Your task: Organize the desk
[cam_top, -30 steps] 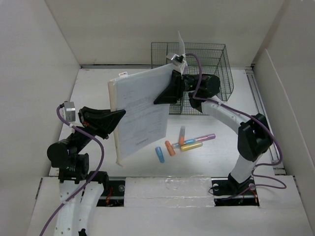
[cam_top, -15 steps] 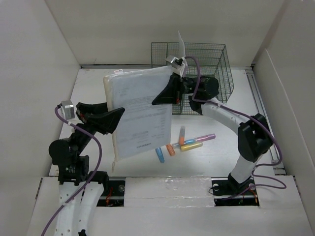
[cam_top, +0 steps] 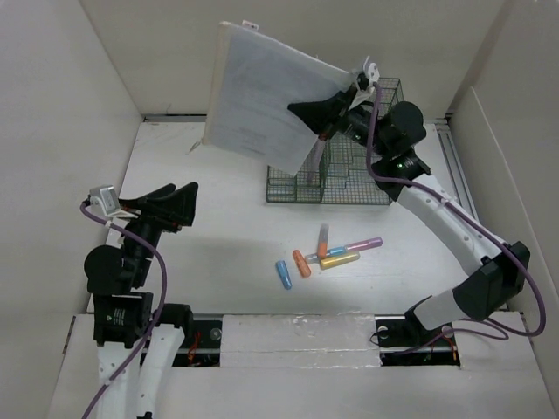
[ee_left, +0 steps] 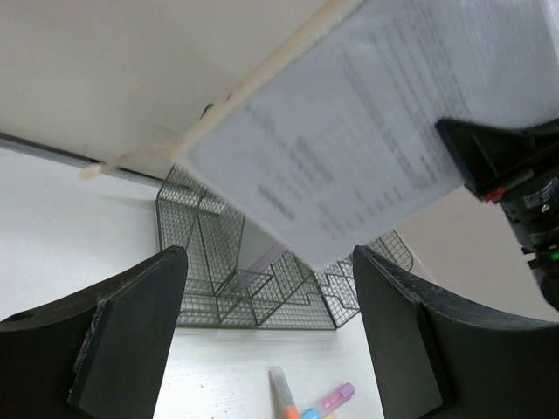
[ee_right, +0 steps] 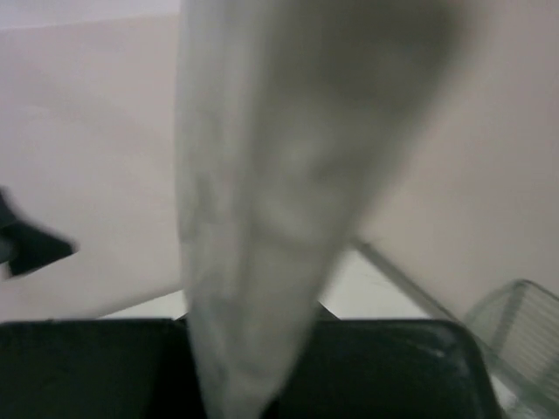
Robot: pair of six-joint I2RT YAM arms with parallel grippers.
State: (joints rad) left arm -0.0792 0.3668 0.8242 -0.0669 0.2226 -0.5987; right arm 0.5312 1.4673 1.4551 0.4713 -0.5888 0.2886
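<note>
Papers (cam_top: pixel 262 96) are now riding toward the basket (cam_top: pixel 349 188) in my clenched right end effector (cam_top: pixel 307 111). My left end effector (cam_top: pixel 179 199) is idling, released.

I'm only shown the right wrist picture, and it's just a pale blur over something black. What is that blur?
Observer: From above, it is a sheaf of printed papers, pinched at one edge by the right hand and held up in the air.
Visitor: Held up near what?
Observer: Near a green wire basket that stands at the back of the desk.
Visitor: And the other hand?
Observer: The left hand is open, with nothing between its fingers.
</note>
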